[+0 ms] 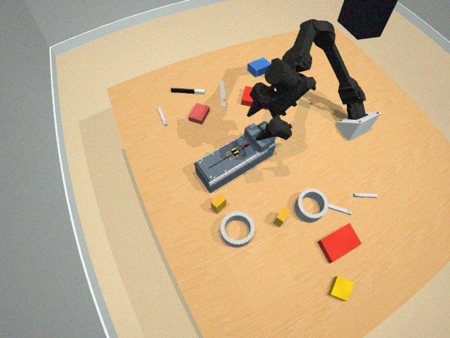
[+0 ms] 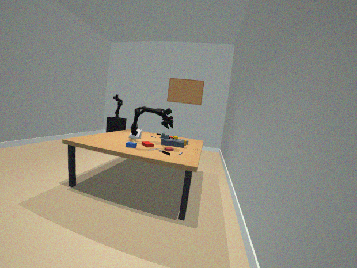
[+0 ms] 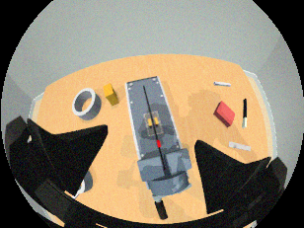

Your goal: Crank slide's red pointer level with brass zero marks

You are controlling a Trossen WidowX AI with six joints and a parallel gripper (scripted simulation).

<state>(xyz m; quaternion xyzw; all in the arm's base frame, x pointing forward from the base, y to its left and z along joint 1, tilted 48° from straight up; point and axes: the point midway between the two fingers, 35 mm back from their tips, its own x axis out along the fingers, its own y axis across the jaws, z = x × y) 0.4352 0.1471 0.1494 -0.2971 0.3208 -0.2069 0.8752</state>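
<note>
The blue-grey machine (image 1: 221,163) (image 2: 173,142) (image 3: 138,105) lies on the table. Its red pointer (image 1: 246,144) (image 3: 158,143) is on the dark slot, off the brass zero marks (image 1: 236,152) (image 3: 156,120), on the side toward the crank housing (image 1: 252,132) (image 3: 165,164). The crank's black handle (image 3: 161,209) sticks out behind the housing at the bottom of the wrist view; it is hidden in the top view. My gripper (image 1: 253,127) (image 2: 170,127) (image 3: 152,137) is wide open and empty, above the machine, with the handle free of the fingers.
Two grey rings (image 1: 237,244) (image 1: 311,217), orange blocks (image 1: 218,203) (image 1: 281,217), a large red block (image 1: 340,242) and a yellow block (image 1: 341,289) lie on one side. A small red block (image 1: 198,113), a blue block (image 1: 258,67) and a black-and-white stick (image 1: 182,90) lie on the other.
</note>
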